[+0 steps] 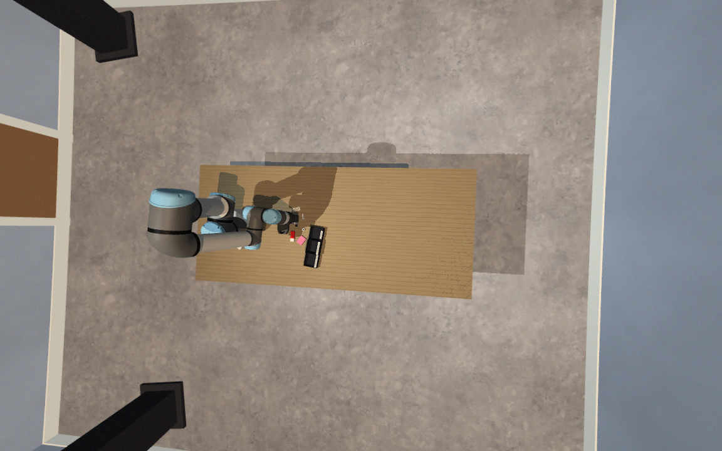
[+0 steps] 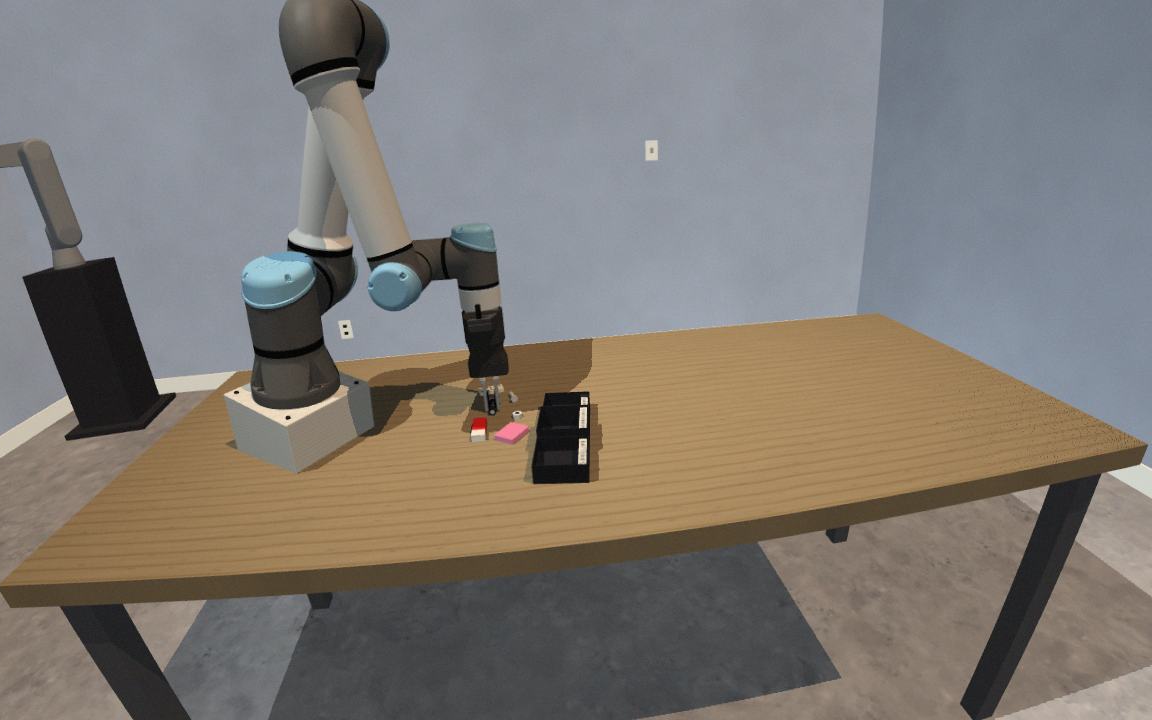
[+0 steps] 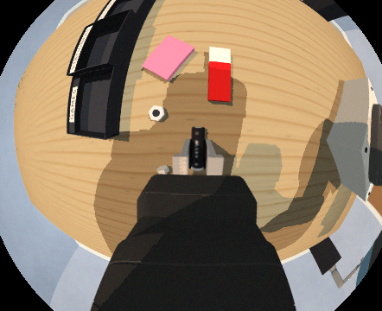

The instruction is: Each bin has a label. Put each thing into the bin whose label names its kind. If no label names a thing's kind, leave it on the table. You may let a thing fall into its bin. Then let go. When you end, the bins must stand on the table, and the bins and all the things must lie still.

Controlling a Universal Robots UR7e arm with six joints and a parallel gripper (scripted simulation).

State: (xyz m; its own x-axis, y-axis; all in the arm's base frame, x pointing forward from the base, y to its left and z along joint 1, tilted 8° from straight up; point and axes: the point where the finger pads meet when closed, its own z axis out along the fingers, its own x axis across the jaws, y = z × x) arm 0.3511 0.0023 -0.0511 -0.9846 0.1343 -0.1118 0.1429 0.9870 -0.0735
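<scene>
My gripper (image 3: 197, 148) (image 2: 491, 402) points down at the table and is shut on a small black cylinder (image 3: 198, 137) (image 2: 491, 411), with a finger on each side. The cylinder is low, at table height. A pink flat block (image 3: 168, 58) (image 2: 512, 433) and a red and white block (image 3: 219, 81) (image 2: 479, 429) lie beyond it. A white hex nut (image 3: 156, 113) (image 2: 516, 415) lies nearer. A small grey piece (image 3: 163, 169) (image 2: 512, 396) is beside the fingers. Three black bins (image 3: 115, 104) (image 2: 560, 477) stand in a row; the nearest label in the wrist view reads GAMES.
A pale piece (image 1: 296, 208) lies behind the gripper, mostly hidden in the other views. The robot's pale base block (image 2: 294, 438) stands at the left of the wooden table (image 2: 786, 429). The bin row's raised walls are to the right of the small things.
</scene>
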